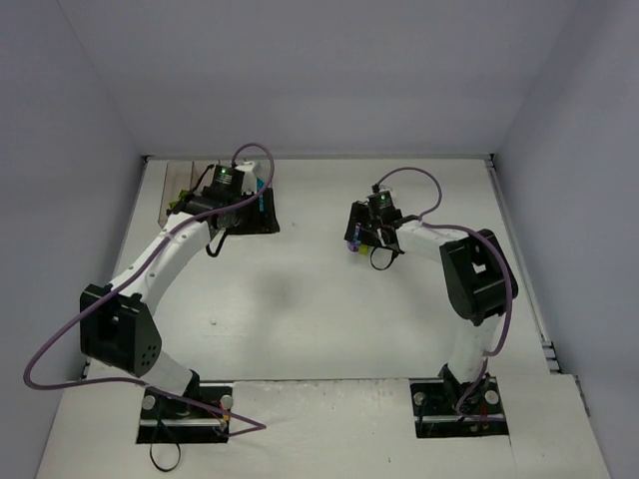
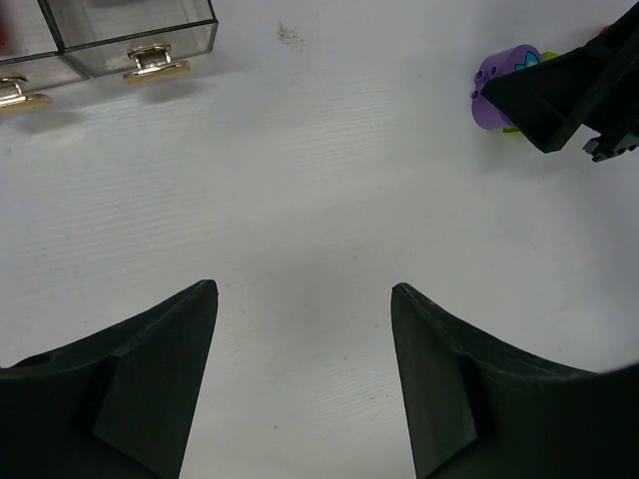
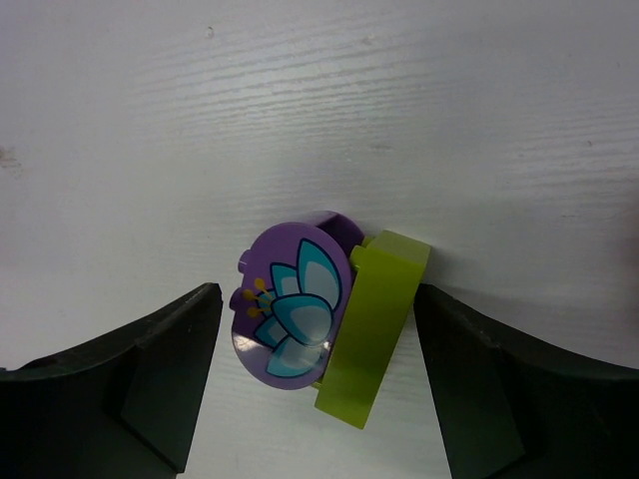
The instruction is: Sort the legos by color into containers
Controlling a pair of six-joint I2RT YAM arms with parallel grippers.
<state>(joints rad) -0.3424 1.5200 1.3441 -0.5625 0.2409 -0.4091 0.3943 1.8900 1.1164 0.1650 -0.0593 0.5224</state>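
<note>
Right wrist view has the right jaws spread wide, one black finger on each side of a small purple rounded plastic brick printed with a teal flower (image 3: 288,321). A lime green rectangular plastic brick (image 3: 372,334) touches its side. Both lie on the tabletop (image 3: 319,120) between the fingers, nearly filling the gap. I cannot tell whether either finger touches them or whether the two bricks are clipped together. Jaws straddling the pair like this look set for a pinch across both, a mixed-colour lump that may need splitting before sorting.

The left jaws are also spread, with nothing between them but bare white surface. From that wrist the purple brick (image 2: 502,82) shows at upper right, beside a black finger of the other arm. They look parked out of the way, close to the row of clear plastic bins with brass-coloured clasps (image 2: 140,38) at upper left.

From the top external camera those bins (image 1: 172,196) sit at the far left of the tabletop, partly hidden by the left arm, with specks of lime and teal near them. The straddled bricks (image 1: 353,245) lie well apart from them, right of centre.

The surface is white and faintly ridged, with a few scuffs. Plain pale grey walls (image 1: 319,70) close it in on three sides.
</note>
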